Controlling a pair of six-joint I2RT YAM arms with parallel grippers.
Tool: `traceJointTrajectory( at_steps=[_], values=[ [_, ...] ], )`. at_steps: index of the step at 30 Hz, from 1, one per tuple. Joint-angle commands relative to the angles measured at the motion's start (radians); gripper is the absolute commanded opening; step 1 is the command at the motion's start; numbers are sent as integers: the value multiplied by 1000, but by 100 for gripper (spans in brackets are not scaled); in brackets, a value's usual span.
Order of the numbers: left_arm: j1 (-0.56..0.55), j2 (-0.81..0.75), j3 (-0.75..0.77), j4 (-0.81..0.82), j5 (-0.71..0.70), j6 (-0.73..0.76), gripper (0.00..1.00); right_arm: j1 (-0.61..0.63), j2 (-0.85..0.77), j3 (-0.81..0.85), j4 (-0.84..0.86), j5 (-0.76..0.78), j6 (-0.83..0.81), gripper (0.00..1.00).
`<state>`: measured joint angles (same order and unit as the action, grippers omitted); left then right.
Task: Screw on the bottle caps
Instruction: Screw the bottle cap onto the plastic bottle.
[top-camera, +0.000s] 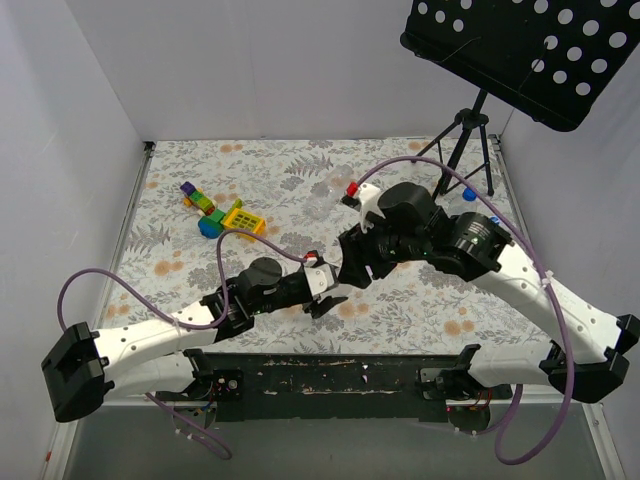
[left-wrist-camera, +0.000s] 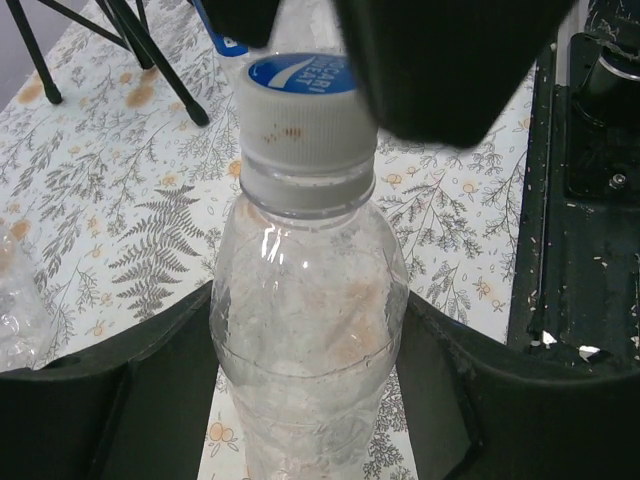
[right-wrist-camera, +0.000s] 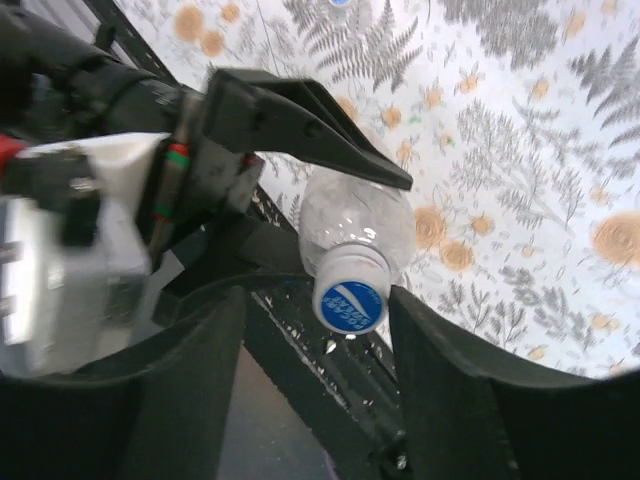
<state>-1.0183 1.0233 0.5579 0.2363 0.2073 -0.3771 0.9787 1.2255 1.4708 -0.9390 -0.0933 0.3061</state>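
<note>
- The left tool (left-wrist-camera: 308, 310) is closed round the body of a clear bottle (left-wrist-camera: 300, 250), one finger pressed to each side. It holds the bottle off the desk (top-camera: 400, 300) in the middle of the work area, between the two arms.
- A white cap (left-wrist-camera: 303, 110) with a blue top sits on the bottle's neck. Its lower edge meets the collar ring and it looks level, so this cap appears at least partly threaded on.
- The right tool (right-wrist-camera: 318, 320) is open. In its own wrist view the cap lies between the two fingers with a gap on the left side only, so it holds nothing.
- I judge this to be a pause between twists, or a release after the last one. The pictures do not show whether the cap is tight, so another turn may be needed.
- Another clear bottle, with a blue cap (top-camera: 468, 196) on it, lies on the desk at the far right by the feet of the black stand (top-camera: 462, 140), well apart from the held bottle.
- A bit of crinkled clear plastic shows at the left edge of the left wrist view. It may be a third bottle, but I cannot tell.
- The toy blocks (top-camera: 222, 215) lie far left and play no part.
- On this showing one cap is on or nearly on, and no loose cap is in view.
</note>
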Motion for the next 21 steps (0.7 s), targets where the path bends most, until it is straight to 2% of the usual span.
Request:
traceJointTrajectory(
  at_steps=[1, 3, 6, 8, 12, 15, 21],
  values=[
    [7, 17, 62, -41, 62, 3, 0, 6, -53, 129, 22, -37, -154, 69],
    [23, 17, 74, -70, 137, -6, 0, 6, -66, 157, -12, -43, -252, 71],
    [72, 23, 103, -109, 324, -34, 0, 6, -101, 152, -44, -77, -431, 71],
    [124, 37, 120, -109, 497, -69, 0, 6, -127, 131, -52, -98, -513, 72],
    [196, 98, 163, -112, 774, -126, 0, 6, -158, 71, -69, -261, -675, 70],
    [199, 127, 181, -140, 849, -114, 0, 6, -159, 36, -90, -365, -771, 70],
    [201, 118, 185, -158, 870, -92, 0, 6, -123, 29, -122, -433, -874, 67]
  ],
)
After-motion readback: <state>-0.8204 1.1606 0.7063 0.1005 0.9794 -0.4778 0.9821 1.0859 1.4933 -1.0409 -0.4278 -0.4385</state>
